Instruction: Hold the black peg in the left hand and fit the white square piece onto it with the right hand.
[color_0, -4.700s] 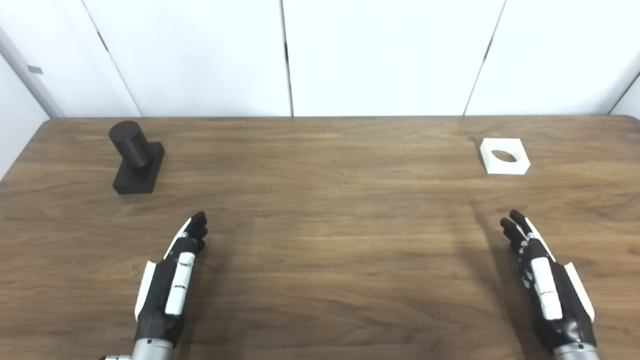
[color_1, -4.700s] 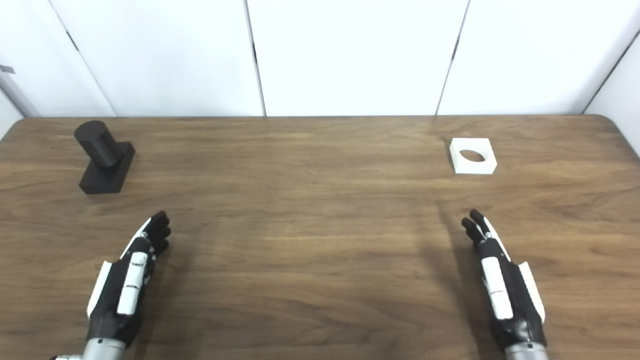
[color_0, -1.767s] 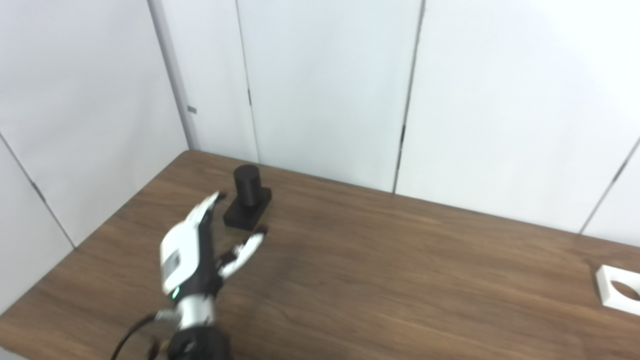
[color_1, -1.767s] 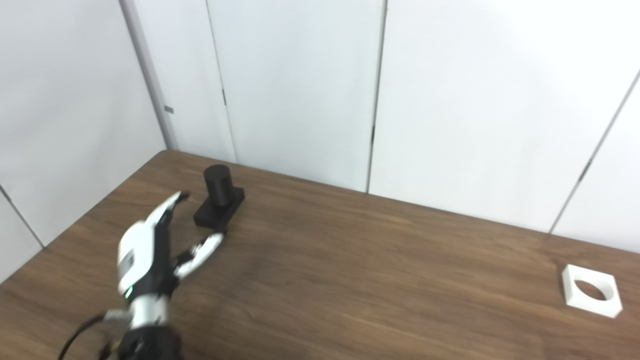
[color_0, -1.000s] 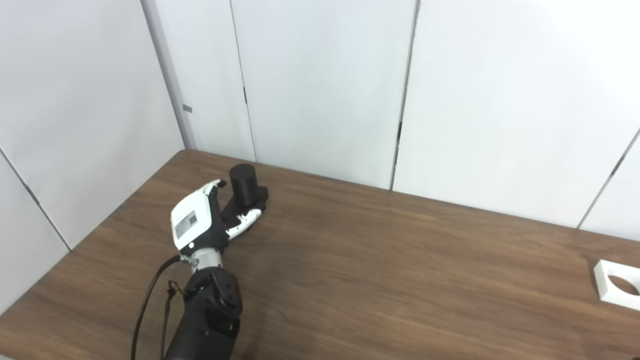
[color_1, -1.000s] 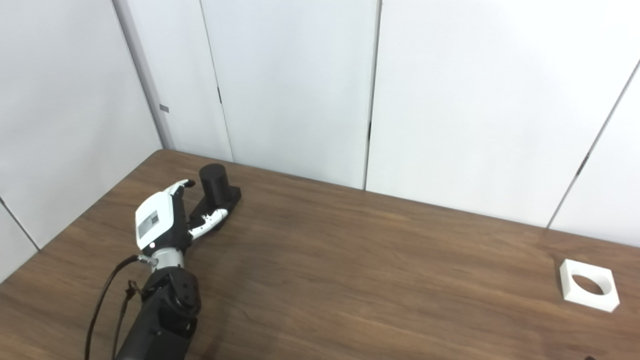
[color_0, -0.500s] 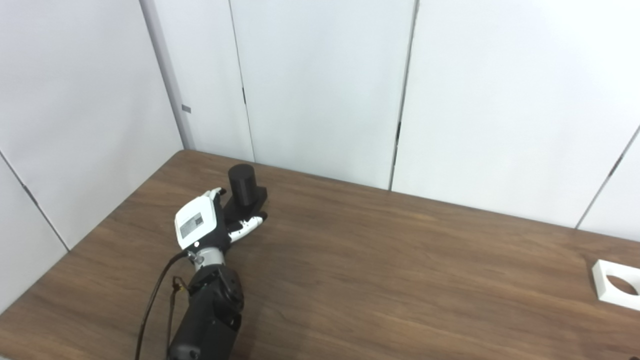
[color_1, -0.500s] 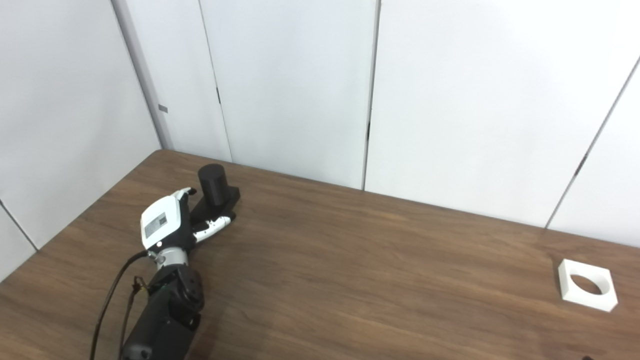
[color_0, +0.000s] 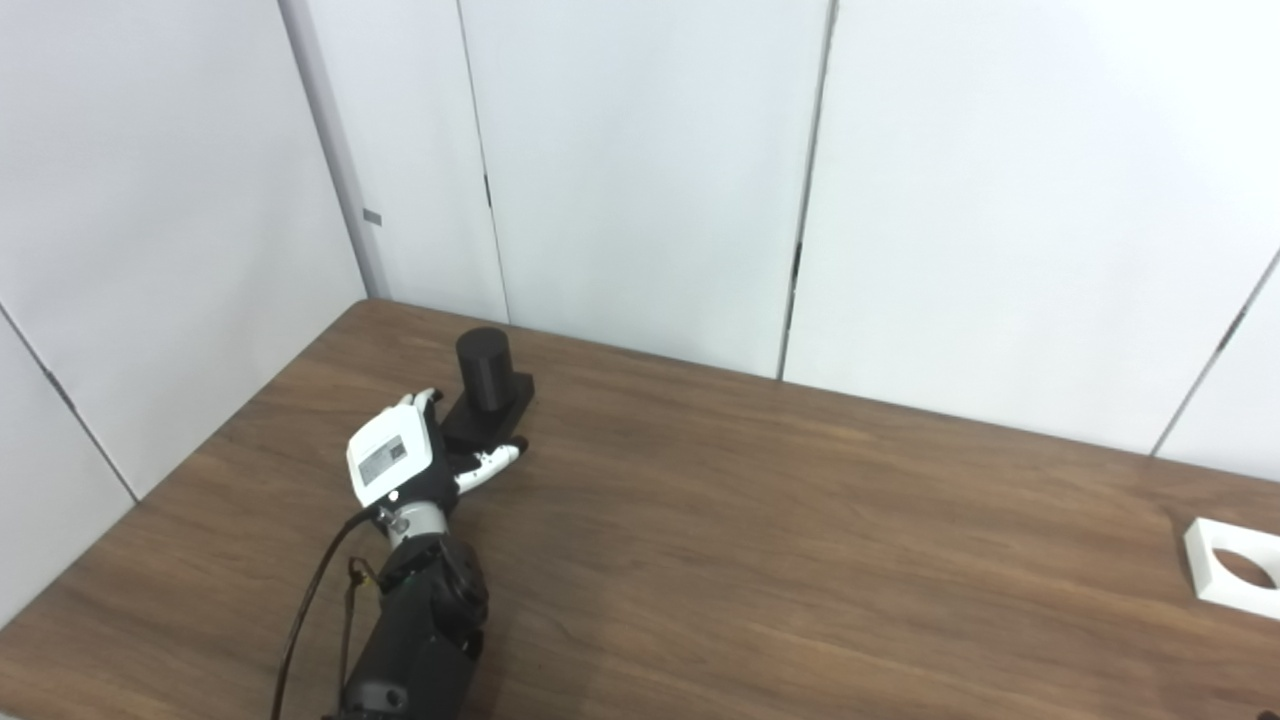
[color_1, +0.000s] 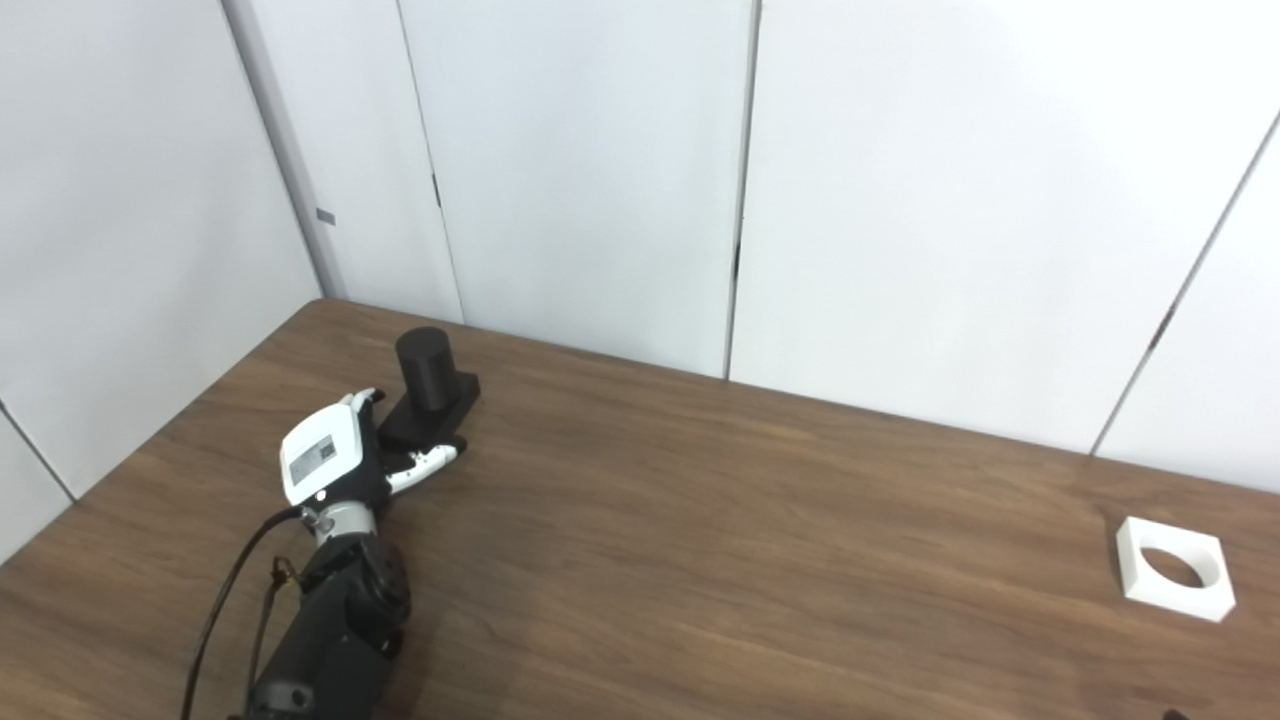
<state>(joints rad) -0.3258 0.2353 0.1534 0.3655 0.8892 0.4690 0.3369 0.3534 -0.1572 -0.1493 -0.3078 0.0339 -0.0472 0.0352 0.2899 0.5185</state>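
The black peg, a dark cylinder upright on a rectangular base, stands near the far left corner of the wooden table, at about ten o'clock from the table's middle. The left hand reaches it from seven o'clock, fingers spread around the near end of the base, thumb at the right side; no grip is closed on it. The white square piece with its round hole lies flat at three o'clock, well apart. The right hand is out of frame.
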